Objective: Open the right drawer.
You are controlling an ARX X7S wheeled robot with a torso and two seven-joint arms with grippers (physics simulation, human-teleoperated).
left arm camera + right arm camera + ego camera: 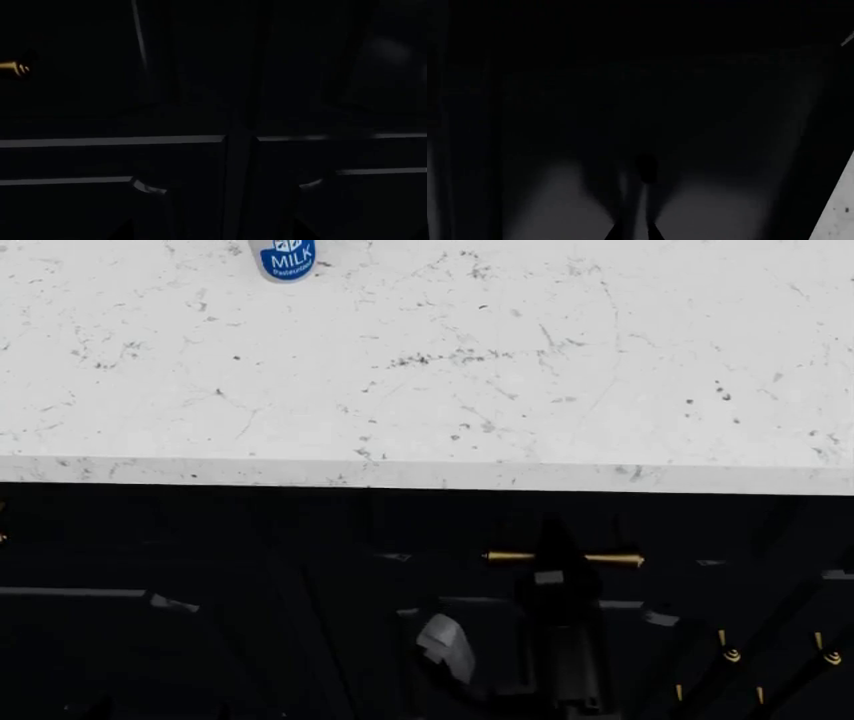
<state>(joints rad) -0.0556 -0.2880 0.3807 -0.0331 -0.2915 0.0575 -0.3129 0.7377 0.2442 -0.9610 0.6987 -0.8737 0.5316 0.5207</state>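
The right drawer is a black front just under the counter, and its brass bar handle shows on both sides of my right gripper, which sits over the bar's middle. In the right wrist view the right gripper has its fingertips almost together on a thin pale strip that lines up with the bar. The drawer front looks flush with the cabinet. My left gripper faces dark cabinet doors, its fingers only faint dark corners set wide apart with nothing between them.
A white marble countertop overhangs the cabinets, with a milk carton at its far edge. Small brass knobs mark the doors at lower right. A brass handle end shows in the left wrist view. The countertop edge is beside my right gripper.
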